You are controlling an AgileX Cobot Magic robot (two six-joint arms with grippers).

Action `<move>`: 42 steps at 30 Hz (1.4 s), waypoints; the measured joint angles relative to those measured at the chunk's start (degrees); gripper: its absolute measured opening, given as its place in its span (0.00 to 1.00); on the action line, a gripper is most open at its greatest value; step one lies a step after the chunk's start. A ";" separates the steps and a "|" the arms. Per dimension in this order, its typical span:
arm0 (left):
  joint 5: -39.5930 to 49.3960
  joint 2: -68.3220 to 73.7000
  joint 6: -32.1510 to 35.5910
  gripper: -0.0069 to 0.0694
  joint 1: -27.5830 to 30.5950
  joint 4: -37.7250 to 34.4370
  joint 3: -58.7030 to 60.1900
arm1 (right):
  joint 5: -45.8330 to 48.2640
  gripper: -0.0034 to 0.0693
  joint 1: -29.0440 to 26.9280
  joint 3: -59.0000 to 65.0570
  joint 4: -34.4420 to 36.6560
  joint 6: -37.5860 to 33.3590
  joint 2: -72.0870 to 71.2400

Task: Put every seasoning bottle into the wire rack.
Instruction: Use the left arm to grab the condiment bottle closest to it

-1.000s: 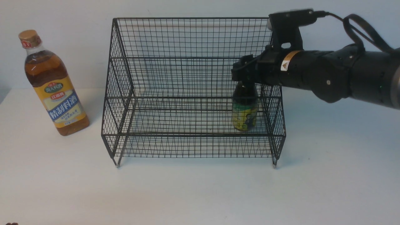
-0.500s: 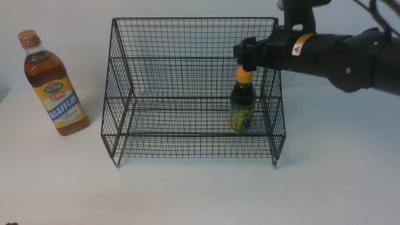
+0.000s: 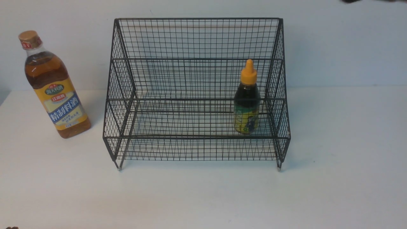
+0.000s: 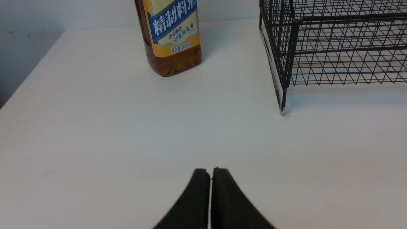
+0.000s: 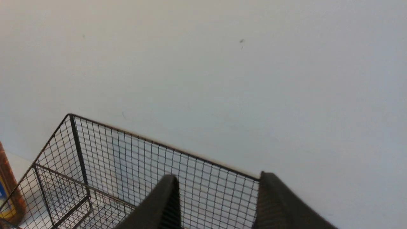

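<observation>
The small dark bottle with the orange nozzle cap stands upright inside the black wire rack, at its right end. The tall amber bottle with the gold cap stands on the table left of the rack, apart from it; its lower part shows in the left wrist view. My left gripper is shut and empty, low over the table in front of that bottle. My right gripper is open and empty, high above the rack's back edge, out of the front view.
The white table carries the rack and both bottles, with a white wall close behind. A front foot of the rack stands on the table, off to one side ahead of my left gripper. The table's left edge drops off beyond the tall bottle.
My right gripper let go of the small dark bottle's cap, rose and left the front view. The bottle stays standing in the rack. The tall bottle has not moved.
</observation>
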 joint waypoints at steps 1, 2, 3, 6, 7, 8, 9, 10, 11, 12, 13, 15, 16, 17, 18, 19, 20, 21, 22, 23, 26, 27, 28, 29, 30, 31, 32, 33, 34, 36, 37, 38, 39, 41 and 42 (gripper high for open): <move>0.00 0.00 0.00 0.08 0.00 0.00 0.00 | 1.41 0.27 0.00 -0.05 -0.55 0.40 -2.23; 0.00 0.00 0.00 0.08 0.00 0.00 0.00 | 2.83 0.18 0.00 -0.05 -0.86 1.10 -4.41; 0.00 0.00 0.00 0.08 0.00 0.00 0.00 | 4.30 0.13 0.00 -0.05 -1.03 1.87 -6.09; 0.00 0.00 0.00 0.08 0.00 0.00 0.00 | 9.05 0.04 0.00 -0.11 -1.81 3.89 -12.14; 0.00 0.00 0.00 0.08 0.00 0.00 0.00 | 9.68 0.04 0.00 -0.11 -1.82 3.97 -12.81; 0.00 0.00 0.00 0.08 0.00 0.00 0.00 | 11.25 0.03 0.00 -0.11 -2.00 4.34 -14.78; 0.00 0.00 0.00 0.08 0.00 0.00 0.00 | 12.47 0.03 0.00 -0.11 -2.09 4.48 -15.72; 0.00 0.00 0.00 0.08 0.00 0.00 0.00 | 14.75 0.03 0.00 -0.11 -2.14 4.68 -18.17; 0.00 0.00 0.00 0.08 0.00 0.00 0.00 | 15.47 0.03 0.00 -0.11 -2.14 4.74 -19.40; 0.00 0.00 0.00 0.08 0.00 0.00 0.00 | 16.65 0.03 0.00 -0.11 -2.14 4.81 -20.93; 0.00 0.00 0.00 0.08 0.00 0.00 0.00 | 16.97 0.03 0.00 -0.11 -2.14 4.81 -21.57; 0.00 0.00 0.00 0.08 0.00 0.00 0.00 | 18.03 0.03 0.00 -0.11 -2.14 4.85 -25.17; 0.00 0.00 0.00 0.08 0.00 0.00 0.00 | 18.21 0.03 0.00 -0.11 -1.84 4.85 -26.48; 0.00 0.00 0.00 0.08 0.00 0.00 0.00 | 18.55 0.03 0.00 -0.11 -1.20 4.85 -28.74; 0.00 0.00 0.00 0.08 0.00 0.00 0.00 | 18.70 0.03 0.00 -0.17 -0.35 4.85 -30.29; 0.00 0.00 0.00 0.08 0.00 0.00 0.00 | 18.70 0.03 0.00 -0.17 -0.35 4.85 -30.59; 0.00 0.00 0.00 0.08 0.00 0.00 0.00 | 18.77 0.03 0.00 -0.21 1.63 4.85 -32.59; 0.00 0.00 0.00 0.08 0.00 0.00 0.00 | 18.77 0.03 0.00 -0.26 2.73 4.85 -33.90; 0.00 0.00 0.00 0.08 0.00 0.00 0.00 | 18.77 0.03 0.00 -0.34 4.23 4.85 -35.08; 0.00 0.00 0.00 0.08 0.00 0.00 0.00 | 18.77 0.03 0.00 -0.40 5.50 4.85 -35.92; 0.00 0.00 0.00 0.08 0.00 0.00 0.00 | 18.77 0.03 0.00 -0.66 10.01 4.85 -38.07; 0.00 0.00 0.00 0.08 0.00 0.00 0.00 | 18.77 0.03 0.00 -0.66 11.18 4.85 -38.48; 0.00 0.00 0.00 0.08 0.00 0.00 0.00 | 18.77 0.03 0.00 -0.66 12.11 4.85 -38.70; 0.00 0.00 0.00 0.08 0.00 0.00 0.00 | 18.77 0.03 0.00 -0.66 12.59 4.85 -38.92; 0.00 0.00 0.00 0.08 0.00 0.00 0.00 | 18.77 0.03 0.00 -0.66 13.23 4.85 -39.07; 0.00 0.00 0.00 0.08 0.00 0.00 0.00 | 18.77 0.03 0.00 -0.66 13.23 4.85 -39.15; 0.00 0.00 0.00 0.08 0.00 0.00 0.00 | 18.59 0.03 0.00 -0.66 13.23 4.67 -39.23; 0.00 0.00 0.00 0.08 0.00 0.00 0.00 | 17.81 0.03 0.00 -0.66 13.23 4.13 -39.29; 0.00 0.00 0.00 0.08 0.00 0.00 0.00 | 17.54 0.03 0.00 -0.66 13.23 4.06 -39.31; 0.00 0.00 0.00 0.08 0.00 0.00 0.00 | 16.57 0.03 0.00 -0.66 11.90 2.14 -39.31; 0.00 0.00 0.00 0.08 0.00 0.00 0.00 | 16.40 0.03 0.00 -0.47 11.57 0.96 -39.31; 0.00 0.00 0.00 0.08 0.00 0.00 0.00 | 16.44 0.03 0.00 -0.47 11.48 0.70 -39.31; 0.00 0.00 0.00 0.08 0.00 0.00 0.00 | 15.84 0.03 0.00 0.28 10.83 -0.97 -39.43; 0.00 0.00 0.00 0.08 0.00 0.00 0.00 | 15.36 0.03 -0.19 2.41 9.84 -4.22 -39.96; 0.00 0.00 0.00 0.08 0.00 0.00 0.00 | 14.88 0.03 -0.57 3.88 9.72 -5.76 -40.22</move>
